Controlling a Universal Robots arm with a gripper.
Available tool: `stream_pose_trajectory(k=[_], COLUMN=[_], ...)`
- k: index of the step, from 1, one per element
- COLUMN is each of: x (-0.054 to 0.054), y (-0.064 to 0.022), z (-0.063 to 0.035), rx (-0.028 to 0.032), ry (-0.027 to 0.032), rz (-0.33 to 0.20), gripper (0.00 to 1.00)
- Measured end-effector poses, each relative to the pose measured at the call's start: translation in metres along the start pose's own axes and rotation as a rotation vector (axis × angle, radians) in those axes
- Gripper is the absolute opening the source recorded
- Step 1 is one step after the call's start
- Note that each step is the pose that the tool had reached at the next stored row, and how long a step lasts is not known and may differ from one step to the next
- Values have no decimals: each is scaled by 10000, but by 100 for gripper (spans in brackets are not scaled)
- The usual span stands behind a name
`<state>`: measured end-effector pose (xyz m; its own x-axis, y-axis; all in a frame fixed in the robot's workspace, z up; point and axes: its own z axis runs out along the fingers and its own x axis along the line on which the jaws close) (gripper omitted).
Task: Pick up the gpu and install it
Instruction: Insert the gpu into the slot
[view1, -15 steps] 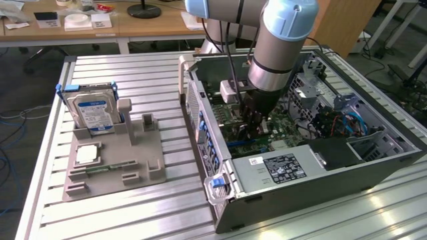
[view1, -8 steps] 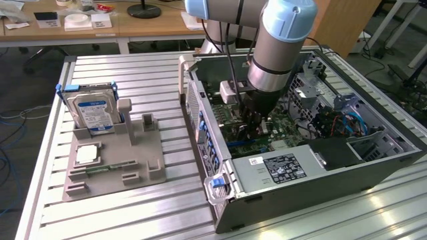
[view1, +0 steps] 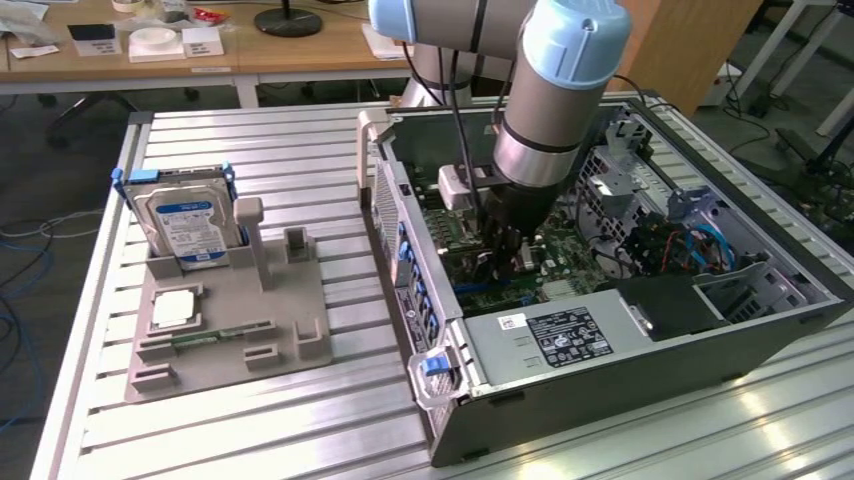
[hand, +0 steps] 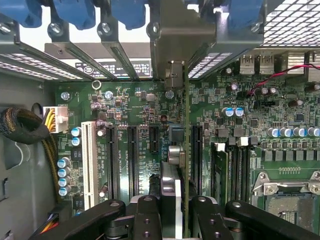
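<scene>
The arm reaches down into the open computer case. The gripper is low inside the case, just over the green board.

In the wrist view, the gripper has its black fingers close together, squeezed on the gpu. The gpu is seen from its thin edge, so it looks like a narrow strip. It stands up straight from the gripper and points at 12 o'clock, toward the metal back wall of the case. It sits over the board, in line with the long black slots. I cannot tell if it is pushed into a slot.

In the exterior view, a grey stand sits on the table, at 9 o'clock from the case. A silver drive with a blue and white label stands in it. A small green stick lies flat near the front of the stand.
</scene>
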<state>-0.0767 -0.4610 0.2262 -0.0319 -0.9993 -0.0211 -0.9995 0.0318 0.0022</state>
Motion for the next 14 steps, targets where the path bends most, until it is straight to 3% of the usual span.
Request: stream_pose_trajectory(k=[14], x=[-2], y=[1], z=[-2], rx=[1], ry=[16], rz=[2], gripper=[28])
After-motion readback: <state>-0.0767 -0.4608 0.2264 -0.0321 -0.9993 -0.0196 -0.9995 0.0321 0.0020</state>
